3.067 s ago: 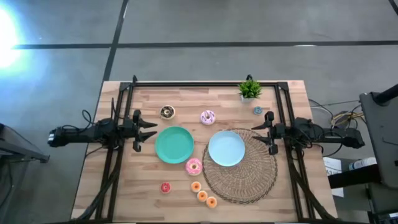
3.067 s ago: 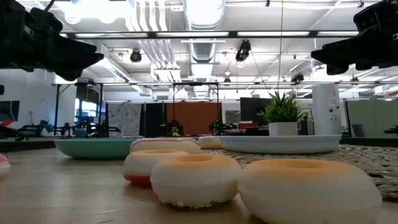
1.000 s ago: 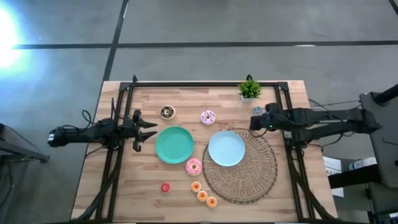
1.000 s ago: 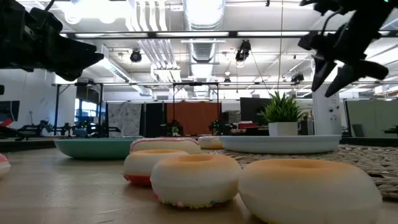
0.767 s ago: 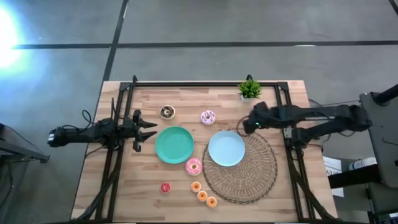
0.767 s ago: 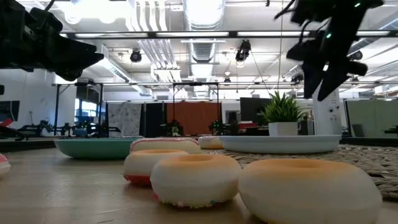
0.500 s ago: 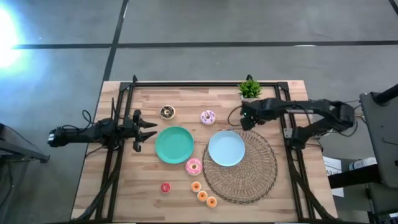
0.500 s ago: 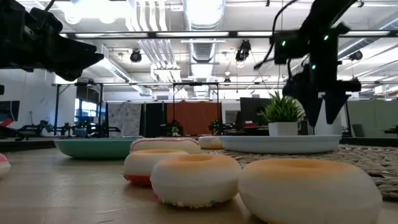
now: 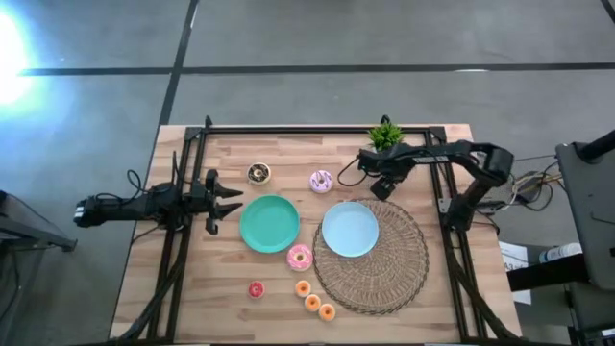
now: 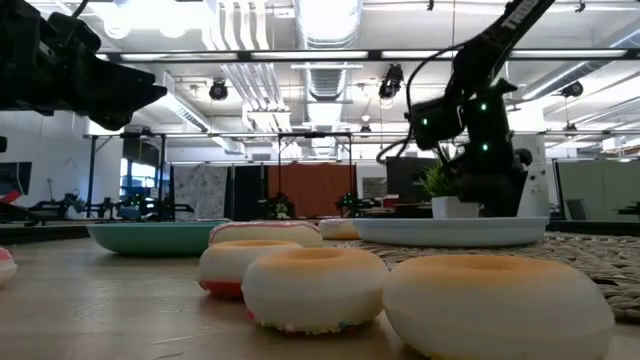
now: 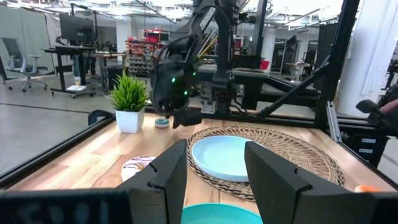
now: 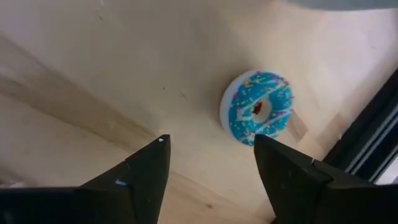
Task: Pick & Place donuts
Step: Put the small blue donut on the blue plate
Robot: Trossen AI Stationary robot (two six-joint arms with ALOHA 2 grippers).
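Observation:
My right gripper [image 9: 378, 187] is open and points down at the table just in front of the plant, its fingers hovering above a tiny blue-frosted donut [image 12: 258, 107] that lies flat on the wood. My left gripper [image 9: 229, 200] waits open at the green plate's left edge. A dark brown donut [image 9: 258, 173] and a pink donut [image 9: 321, 180] lie toward the far side. Another pink donut [image 9: 299, 257], a red one [image 9: 256, 289] and three orange ones [image 9: 312, 302] lie near the front edge.
A green plate [image 9: 269, 223] lies mid-table. A light-blue plate [image 9: 350, 231] rests on a round woven mat [image 9: 384, 274]. A small potted plant [image 9: 385, 137] stands at the far right, close to the right arm. A black frame rail [image 9: 317, 130] runs along the table's edges.
The right arm has swung from the table's right edge toward the left and far side, past the mat's far rim. Its gripper has tipped from level to pointing down and dropped low beside the plant. The left arm and all donuts have kept still.

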